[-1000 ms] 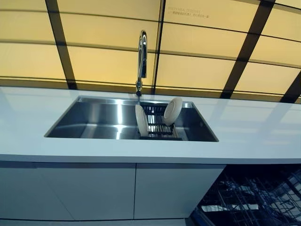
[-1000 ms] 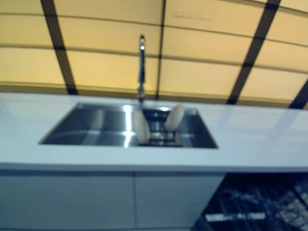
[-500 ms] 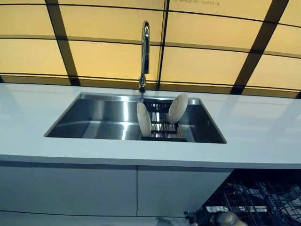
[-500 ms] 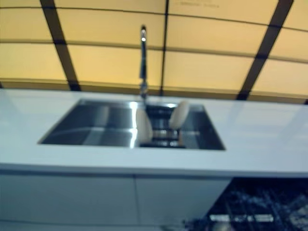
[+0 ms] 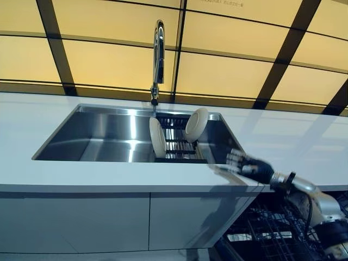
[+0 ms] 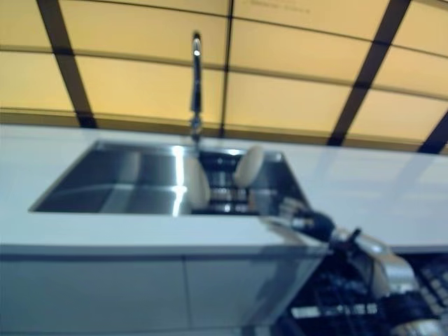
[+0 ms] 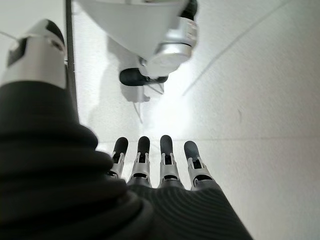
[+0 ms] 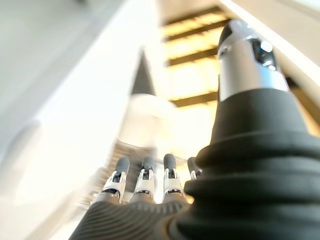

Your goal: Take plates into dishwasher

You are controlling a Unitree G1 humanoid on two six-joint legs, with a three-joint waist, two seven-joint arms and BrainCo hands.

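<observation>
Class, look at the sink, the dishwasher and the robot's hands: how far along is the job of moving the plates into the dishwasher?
Nothing looks done yet. Both plates stand in the rack inside the sink, and no plate shows in the open dishwasher. In hand: the right hand, open and empty, reaches over the counter edge toward the sink. The left hand is open and idle. Left: grasping and loading each plate.
</observation>
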